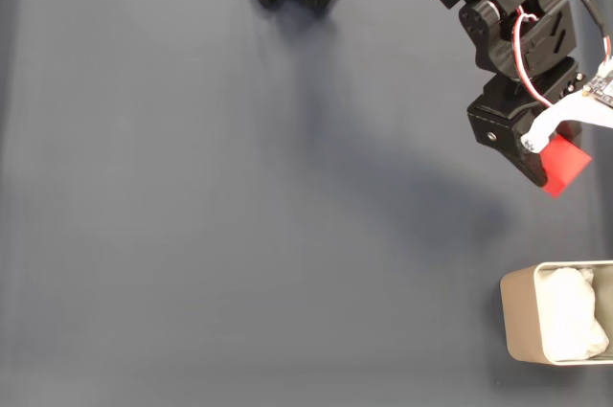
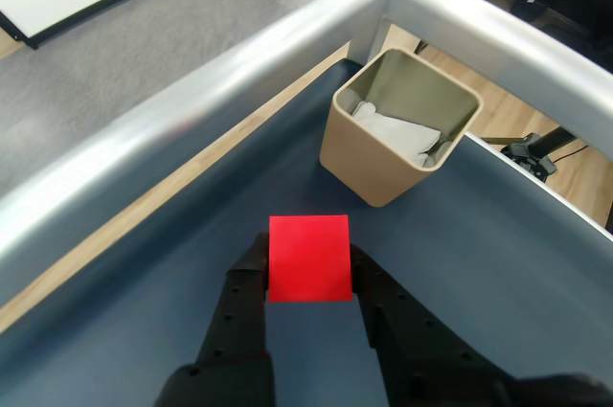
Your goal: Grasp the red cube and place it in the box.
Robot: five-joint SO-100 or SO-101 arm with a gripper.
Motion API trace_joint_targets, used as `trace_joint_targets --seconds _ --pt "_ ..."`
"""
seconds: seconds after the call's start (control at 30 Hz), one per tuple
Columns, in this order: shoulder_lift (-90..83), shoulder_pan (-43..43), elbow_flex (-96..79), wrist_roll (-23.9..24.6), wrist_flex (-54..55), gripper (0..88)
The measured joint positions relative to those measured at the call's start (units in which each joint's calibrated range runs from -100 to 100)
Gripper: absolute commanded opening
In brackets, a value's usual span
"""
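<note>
The hand (image 2: 308, 278) is gripping the red cube (image 2: 308, 258) by opposite flat faces, above the tabletop (image 1: 239, 235), near the box (image 2: 402, 129). It is looking light, rigid and unlikely to slip.

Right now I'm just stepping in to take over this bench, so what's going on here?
The arm's pincer is shut on the red cube and holds it up off the dark blue mat. The box, with white wadding inside, stands ahead of the pincer in the wrist view, near the mat's corner by the metal rail. The cube is not yet in the box; in the fixed view it hangs short of it.
</note>
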State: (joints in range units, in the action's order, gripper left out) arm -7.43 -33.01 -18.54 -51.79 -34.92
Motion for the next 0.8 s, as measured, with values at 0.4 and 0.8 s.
trace_joint_targets --seconds 0.4,0.8 --pt "5.73 4.6 15.82 0.78 -1.59 8.7" --pt "17.54 8.01 29.39 0.98 -1.75 8.7"
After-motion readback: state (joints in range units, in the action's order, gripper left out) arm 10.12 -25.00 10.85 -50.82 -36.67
